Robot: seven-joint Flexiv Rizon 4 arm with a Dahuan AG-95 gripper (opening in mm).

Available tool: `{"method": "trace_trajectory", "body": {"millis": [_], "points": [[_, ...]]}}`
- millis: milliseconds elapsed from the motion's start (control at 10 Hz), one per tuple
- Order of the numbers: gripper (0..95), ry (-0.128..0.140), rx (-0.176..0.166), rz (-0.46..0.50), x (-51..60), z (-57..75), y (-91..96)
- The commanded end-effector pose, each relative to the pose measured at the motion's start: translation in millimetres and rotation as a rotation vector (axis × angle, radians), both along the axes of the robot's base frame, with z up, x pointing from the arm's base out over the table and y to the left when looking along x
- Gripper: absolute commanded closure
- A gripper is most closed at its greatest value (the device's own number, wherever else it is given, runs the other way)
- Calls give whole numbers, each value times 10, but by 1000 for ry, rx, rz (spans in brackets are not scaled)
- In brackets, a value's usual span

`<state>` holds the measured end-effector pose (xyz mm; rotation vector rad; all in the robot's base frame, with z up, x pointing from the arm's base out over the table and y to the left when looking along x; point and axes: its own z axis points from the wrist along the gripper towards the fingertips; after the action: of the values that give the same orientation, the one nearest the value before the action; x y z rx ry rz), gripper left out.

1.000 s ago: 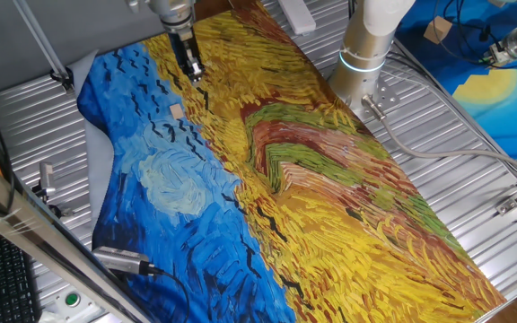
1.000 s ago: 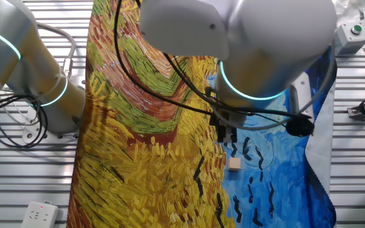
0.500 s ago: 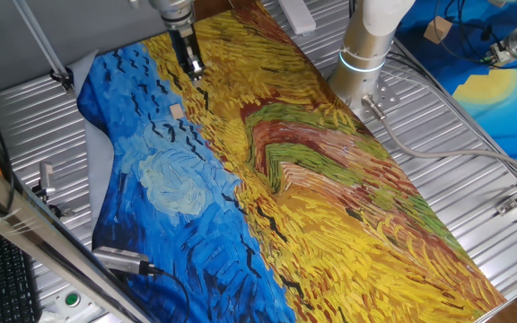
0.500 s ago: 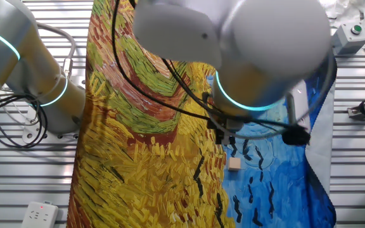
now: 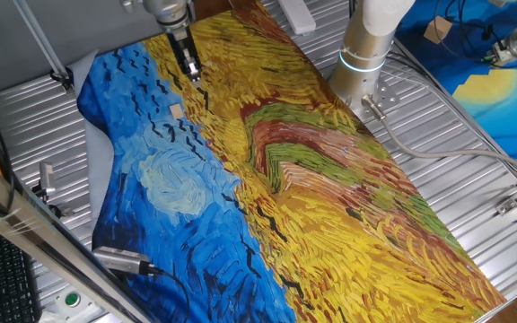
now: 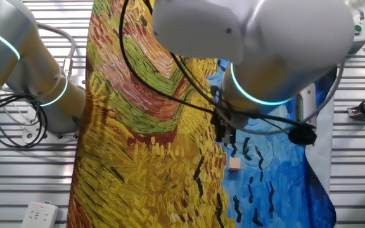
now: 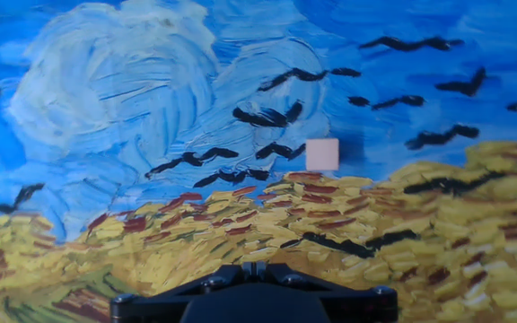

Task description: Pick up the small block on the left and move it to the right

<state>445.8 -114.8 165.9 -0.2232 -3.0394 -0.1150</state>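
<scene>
The small block (image 5: 177, 111) is a tiny tan cube. It lies on the blue part of the painted cloth (image 5: 330, 179), near the yellow edge. It also shows in the other fixed view (image 6: 234, 164) and in the hand view (image 7: 322, 153). My gripper (image 5: 189, 68) hangs above the cloth, a short way beyond the block and apart from it. Its fingers are together and hold nothing. In the other fixed view the gripper (image 6: 225, 135) is partly hidden by the arm. In the hand view the gripper (image 7: 257, 266) shows at the bottom edge, with the block ahead and slightly right.
The arm's base (image 5: 363, 63) stands at the cloth's far side. A metal clamp (image 5: 47, 179) and a cylindrical tool (image 5: 124, 261) lie by the cloth's near-left edge. A power strip (image 6: 40, 213) and a green-button box (image 6: 352, 35) sit on the slatted table.
The gripper has stayed in place, but the arm's upper body has swung a little in the other fixed view. The block has not moved.
</scene>
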Motion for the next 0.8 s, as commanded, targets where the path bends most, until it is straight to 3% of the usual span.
{"method": "trace_trajectory", "body": {"millis": [100,800], "points": [[950,3,-16,-47,-13,5,0],[950,6,-21,-74,-22,-46,-20]]}}
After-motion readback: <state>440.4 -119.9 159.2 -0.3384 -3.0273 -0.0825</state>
